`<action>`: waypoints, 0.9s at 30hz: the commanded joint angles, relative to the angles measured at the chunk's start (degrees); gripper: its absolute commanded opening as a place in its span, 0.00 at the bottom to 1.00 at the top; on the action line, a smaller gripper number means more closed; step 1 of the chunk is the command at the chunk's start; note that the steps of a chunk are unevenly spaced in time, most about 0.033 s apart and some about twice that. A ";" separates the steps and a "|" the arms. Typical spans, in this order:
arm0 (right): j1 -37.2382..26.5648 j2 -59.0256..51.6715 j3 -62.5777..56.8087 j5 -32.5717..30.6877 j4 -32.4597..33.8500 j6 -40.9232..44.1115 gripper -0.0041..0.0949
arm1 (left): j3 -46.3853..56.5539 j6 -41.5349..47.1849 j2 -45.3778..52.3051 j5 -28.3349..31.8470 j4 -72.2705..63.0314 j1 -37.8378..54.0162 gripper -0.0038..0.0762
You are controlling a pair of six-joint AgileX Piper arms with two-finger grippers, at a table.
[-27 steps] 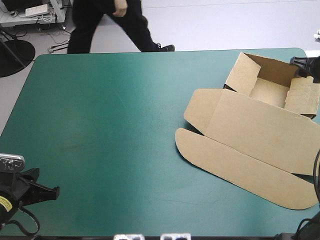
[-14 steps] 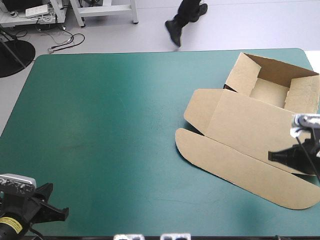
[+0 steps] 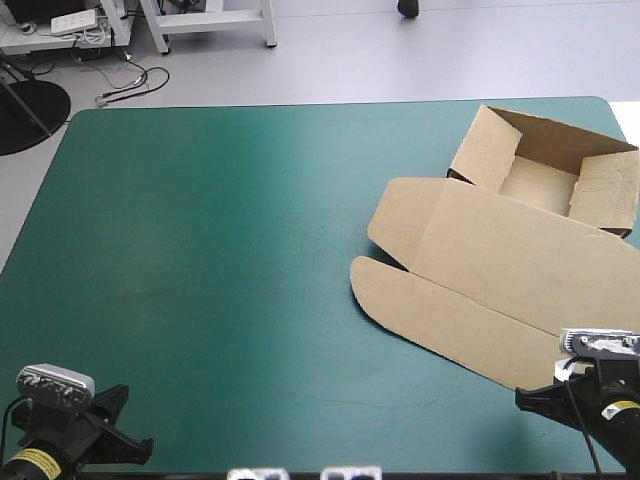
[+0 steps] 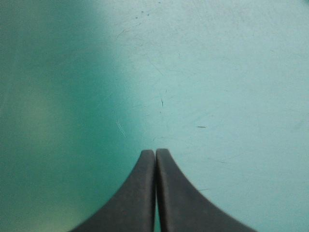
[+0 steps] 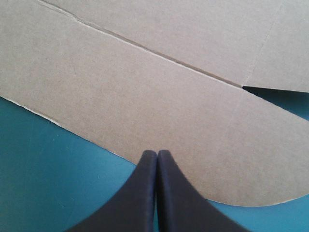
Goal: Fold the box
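High camera: above and behind the rig, facing forward and down, far enough back to take in nearly the whole tabletop (image 3: 220,250). Left wrist camera: close over bare teal-green cover (image 4: 217,72), sighting along the left hand (image 4: 155,152). Right wrist camera: close along the right hand (image 5: 157,152) onto the box (image 5: 145,87), whose rounded near flap also shows in the high view.

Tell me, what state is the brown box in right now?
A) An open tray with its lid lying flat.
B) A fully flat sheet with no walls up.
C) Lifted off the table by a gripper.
A: the box has its walls standing around an open hollow near the table's far right corner, and its lid lies flat on the teal-green cover.
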State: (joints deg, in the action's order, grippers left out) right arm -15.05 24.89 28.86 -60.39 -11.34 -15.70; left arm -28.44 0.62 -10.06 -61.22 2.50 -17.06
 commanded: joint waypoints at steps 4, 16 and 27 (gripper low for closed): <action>0.07 -0.75 1.24 3.24 -0.24 -0.55 0.02 | -1.40 0.32 -0.76 2.87 -0.64 -0.28 0.04; 0.07 -0.75 1.24 1.68 -1.67 0.53 0.02 | -1.40 0.32 -0.76 2.87 -0.64 -0.28 0.04; 0.07 -0.75 1.24 1.68 -1.67 0.53 0.02 | -1.40 0.04 -0.76 2.87 -0.64 -0.28 0.04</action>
State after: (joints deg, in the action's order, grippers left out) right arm -15.05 23.76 28.51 -61.04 -12.12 -15.13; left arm -28.44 0.62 -10.06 -61.60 1.95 -17.06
